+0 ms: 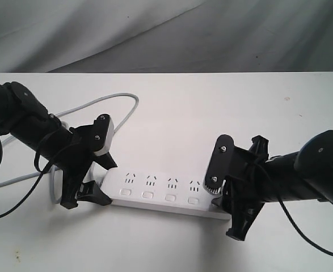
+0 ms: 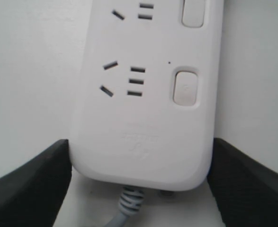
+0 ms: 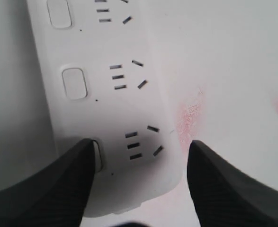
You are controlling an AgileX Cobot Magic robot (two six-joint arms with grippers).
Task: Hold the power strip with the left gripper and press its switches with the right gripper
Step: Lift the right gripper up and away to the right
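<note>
Power strip (image 1: 160, 192) lies flat along the near-centre of the white table (image 1: 223, 107), grey cord (image 1: 118, 97) looping off far-left. Left gripper (image 2: 141, 149) is clamped across its left cord end, one finger on each long edge. Right gripper (image 3: 141, 146) is about half open over the right end, one fingertip (image 3: 79, 158) on the last of the switches (image 1: 147, 195).

Embossed lettering (image 2: 139, 138) on the power strip (image 2: 148, 104) is too faint to read.

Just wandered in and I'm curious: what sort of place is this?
Likely a robot test bench: a plain white table, a grey cloth backdrop behind it, and a left arm and right arm working on one white power strip.
</note>
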